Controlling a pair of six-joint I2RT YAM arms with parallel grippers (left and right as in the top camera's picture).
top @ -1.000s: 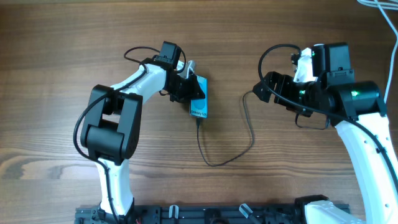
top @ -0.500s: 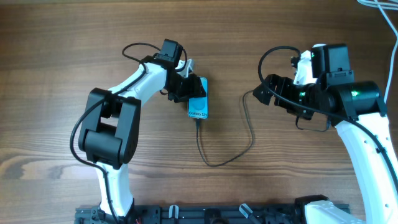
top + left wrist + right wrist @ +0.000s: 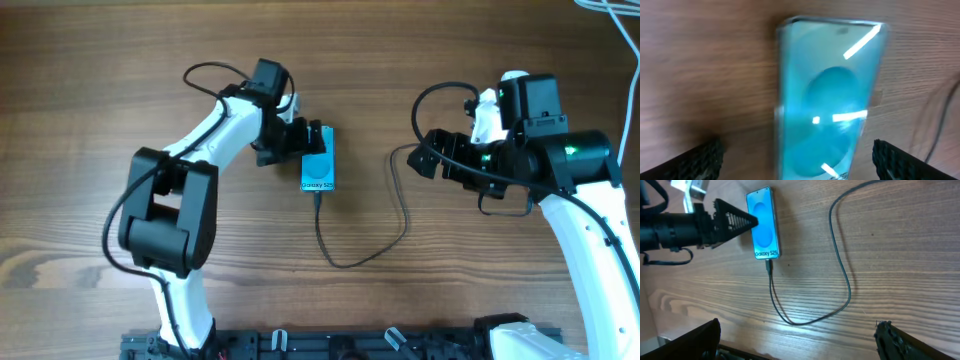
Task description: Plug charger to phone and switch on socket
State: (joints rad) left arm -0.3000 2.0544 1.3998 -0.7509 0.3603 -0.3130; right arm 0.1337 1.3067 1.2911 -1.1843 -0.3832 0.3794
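The phone point(image 3: 318, 172) lies flat on the wooden table with its turquoise screen up; it also shows as the phone point(image 3: 827, 100) and the phone point(image 3: 764, 222). The charger point(image 3: 352, 260), a thin black cable, sits with its tip at the phone's near short edge, loops right and runs up under my right arm. In the right wrist view the charger point(image 3: 847, 285) curls the same way. My left gripper point(image 3: 303, 138) is open at the phone's far end, and its fingers point(image 3: 705, 157) stand clear of both sides. My right gripper point(image 3: 437, 158) hangs open over bare wood. The socket is out of view.
A thick white lead point(image 3: 612, 22) crosses the table's far right corner. A black rail point(image 3: 350, 345) with clips runs along the front edge. Both arm bases stand at that edge.
My left gripper has opened and let go of the phone, drawing back slightly to the left. The phone now lies straighter. The right arm has hardly moved.
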